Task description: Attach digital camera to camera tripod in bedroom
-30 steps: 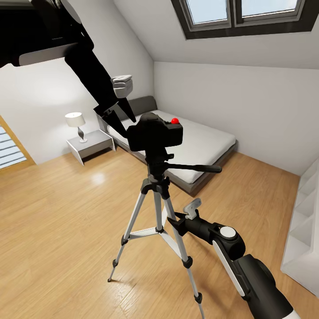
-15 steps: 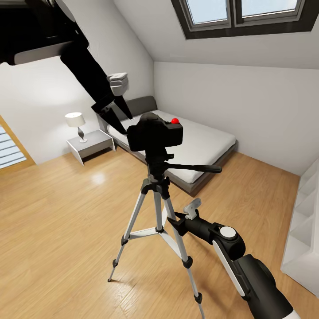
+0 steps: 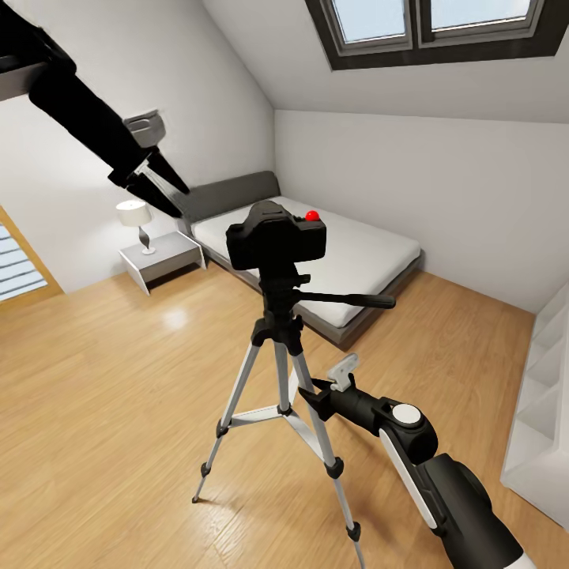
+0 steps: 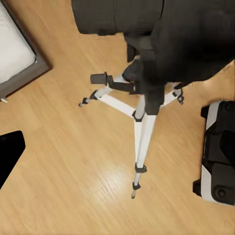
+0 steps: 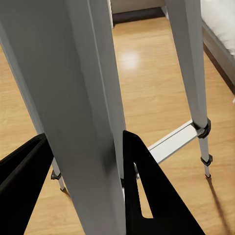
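— Where is the digital camera (image 3: 276, 238)?

— It sits on top of the camera tripod (image 3: 280, 371), right on the black head. The red button is on its top. The tripod stands on the wood floor (image 3: 111, 395) in the bedroom, near the foot of the grey bed (image 3: 371, 261).

— And the left gripper (image 3: 175, 199)?

— It hangs up in the air, near the camera. Its two black fingers are spread wide, and nothing is between them.

— What does its wrist camera see?

— It looks down on the camera (image 4: 161, 36) and the three silver legs of the tripod (image 4: 142, 132).

— What about the right gripper (image 3: 310, 397)?

— It is low down, at one tripod leg. In the right wrist view a silver leg (image 5: 88, 112) stands between the two black fingers (image 5: 147, 196). They seem to press on it, but I cannot tell for sure.
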You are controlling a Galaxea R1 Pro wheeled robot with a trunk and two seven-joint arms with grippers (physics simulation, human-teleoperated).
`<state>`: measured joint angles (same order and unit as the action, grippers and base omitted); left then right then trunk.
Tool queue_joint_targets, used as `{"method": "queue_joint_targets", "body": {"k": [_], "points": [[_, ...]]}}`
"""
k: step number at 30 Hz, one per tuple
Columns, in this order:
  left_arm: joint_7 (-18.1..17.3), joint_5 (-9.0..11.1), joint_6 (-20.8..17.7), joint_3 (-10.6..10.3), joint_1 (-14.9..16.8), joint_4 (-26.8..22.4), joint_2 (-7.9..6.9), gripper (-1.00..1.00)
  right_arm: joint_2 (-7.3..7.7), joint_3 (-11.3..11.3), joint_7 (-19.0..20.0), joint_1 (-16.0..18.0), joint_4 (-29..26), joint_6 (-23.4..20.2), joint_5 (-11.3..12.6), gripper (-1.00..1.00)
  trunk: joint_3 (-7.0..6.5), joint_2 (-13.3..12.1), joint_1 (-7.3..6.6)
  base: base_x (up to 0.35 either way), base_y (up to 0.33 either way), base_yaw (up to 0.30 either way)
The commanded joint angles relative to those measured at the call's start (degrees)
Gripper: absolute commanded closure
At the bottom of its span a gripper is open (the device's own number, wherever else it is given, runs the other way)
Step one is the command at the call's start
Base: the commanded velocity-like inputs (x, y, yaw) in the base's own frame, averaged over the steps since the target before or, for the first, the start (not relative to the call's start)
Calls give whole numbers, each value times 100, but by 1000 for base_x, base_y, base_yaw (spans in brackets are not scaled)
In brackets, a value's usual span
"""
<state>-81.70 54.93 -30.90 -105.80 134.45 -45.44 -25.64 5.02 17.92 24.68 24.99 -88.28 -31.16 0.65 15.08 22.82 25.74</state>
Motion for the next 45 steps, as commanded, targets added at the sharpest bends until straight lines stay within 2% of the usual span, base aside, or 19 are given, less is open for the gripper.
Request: {"method": "queue_joint_targets", "body": {"k": [1,5,8,10,13,17,23,24,29,32,33,39,45], "points": [[30,47,-52,-18,-24,1,-103,-100,5,10,10,6,355,-30,-128,100,12,10,4,0,0,0],[453,53,-40,22,-385,173,-491,-100,7,10,10,3,355,-30,-127,100,12,10,4,0,0,0],[1013,127,-44,91,-887,334,-793,-100,7,9,10,4,355,-30,-126,100,12,10,4,0,0,0],[1433,284,-42,223,-1299,398,-994,-100,8,8,10,5,355,-30,-126,100,12,10,4,0,0,0],[2089,616,-31,546,-1988,452,-1248,-100,8,9,10,5,355,-31,-126,100,12,10,4,0,0,0],[2962,997,50,1200,-2930,515,-1447,-100,8,5,16,6,355,-31,-126,100,12,10,4,0,0,0],[4052,1234,170,2433,-4138,550,-1558,-100,8,2,17,6,355,-31,-126,100,12,10,4,0,0,0],[4052,1234,170,2433,-4138,550,-1558,-100,8,2,17,6,355,-31,-126,100,12,10,4,0,0,0],[4416,1309,139,3453,-4875,560,-1594,-100,8,2,19,6,355,-31,-126,100,12,10,4,0,0,0],[4506,1327,-8,3966,-5259,561,-1590,-100,8,2,21,6,355,-31,-126,100,12,10,4,0,0,0],[4545,1332,-135,4200,-5470,562,-1588,-100,8,2,22,6,355,-31,-126,100,12,10,4,0,0,0],[4594,1339,-389,4489,-5884,563,-1597,-100,8,1,26,1,353,-31,-126,100,12,10,4,0,0,0],[4773,1356,-465,4609,-6410,566,-1586,-100,8,8,28,-2,354,-31,-126,100,12,10,4,0,0,0]]}}
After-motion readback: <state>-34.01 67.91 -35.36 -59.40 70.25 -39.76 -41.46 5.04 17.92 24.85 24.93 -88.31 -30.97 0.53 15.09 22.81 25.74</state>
